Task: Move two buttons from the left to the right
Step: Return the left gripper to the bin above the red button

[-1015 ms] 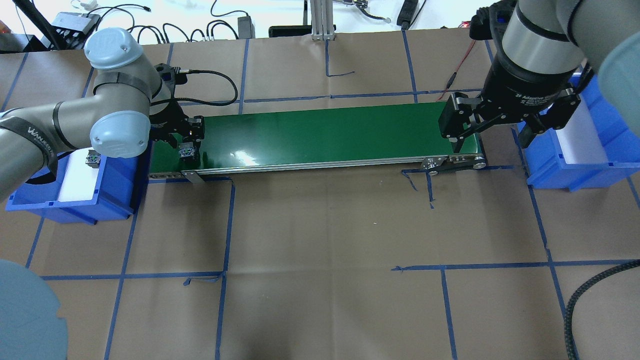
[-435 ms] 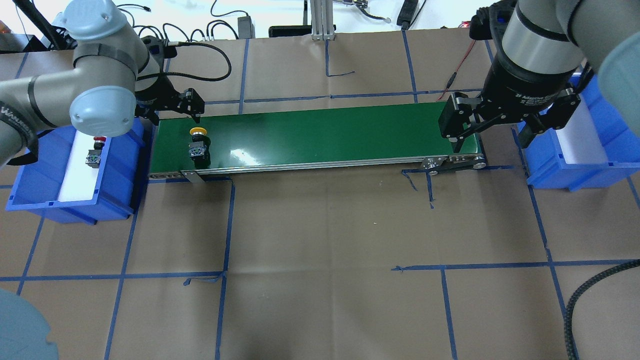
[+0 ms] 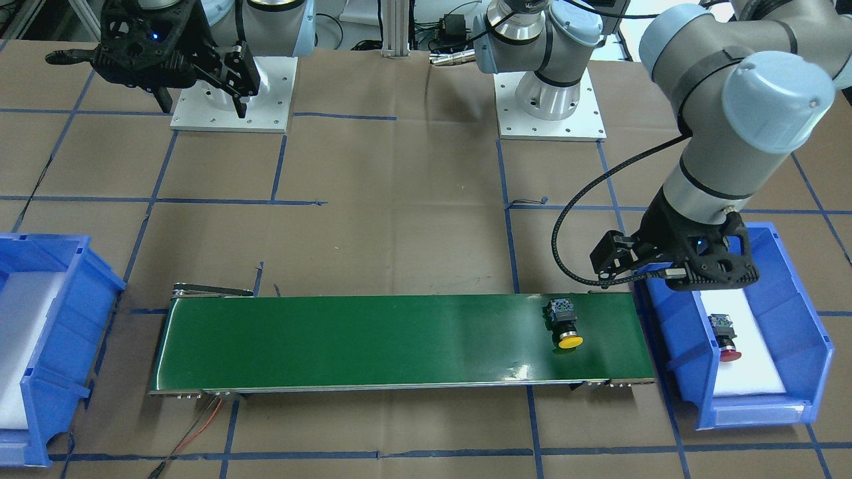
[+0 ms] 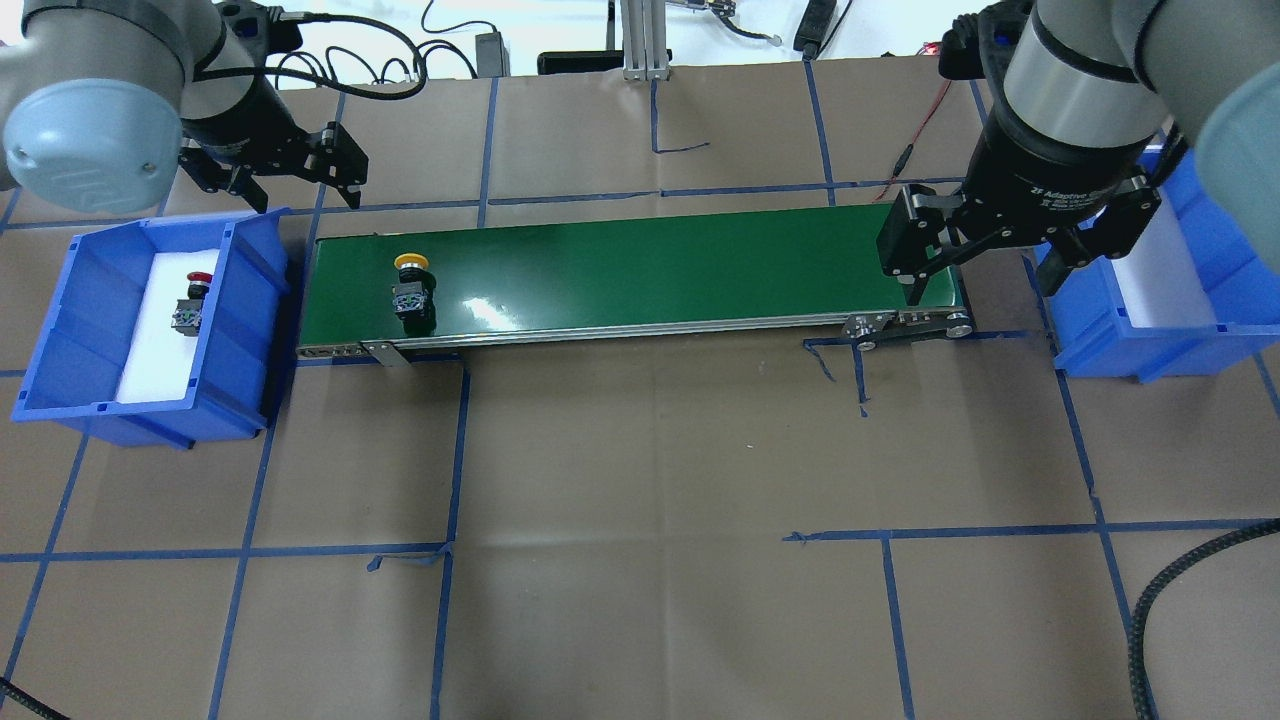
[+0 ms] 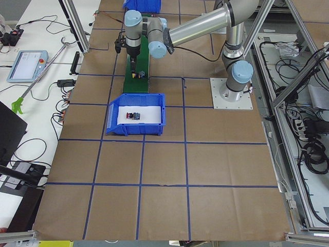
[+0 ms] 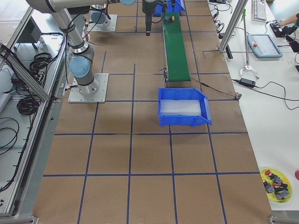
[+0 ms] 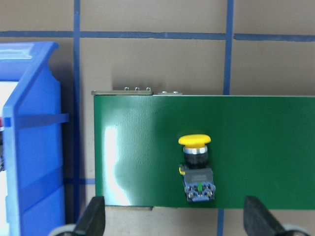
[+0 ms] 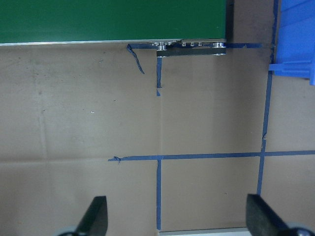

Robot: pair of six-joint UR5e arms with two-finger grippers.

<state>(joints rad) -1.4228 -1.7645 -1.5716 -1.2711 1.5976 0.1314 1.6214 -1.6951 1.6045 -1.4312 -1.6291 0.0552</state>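
Note:
The yellow-capped button (image 4: pixel 411 285) lies on its side at the left end of the green conveyor belt (image 4: pixel 650 265); it also shows in the front view (image 3: pixel 564 324) and the left wrist view (image 7: pixel 197 167). The red-capped button (image 4: pixel 190 300) lies in the left blue bin (image 4: pixel 140 415), also in the front view (image 3: pixel 725 336). My left gripper (image 4: pixel 300 195) is open and empty, raised beyond the bin's far corner and apart from both buttons. My right gripper (image 4: pixel 985 280) is open and empty, hovering at the belt's right end.
A second blue bin (image 4: pixel 1130 350) with a white liner stands right of the belt, with no button visible in it. Cables and an aluminium post (image 4: pixel 645 40) line the far edge. A black cable (image 4: pixel 1180 570) hangs at the near right. Blue tape marks the brown table.
My left gripper has let go of the yellow button on the belt and pulled up and away to the far left. The button has shifted slightly right. The right arm has not moved.

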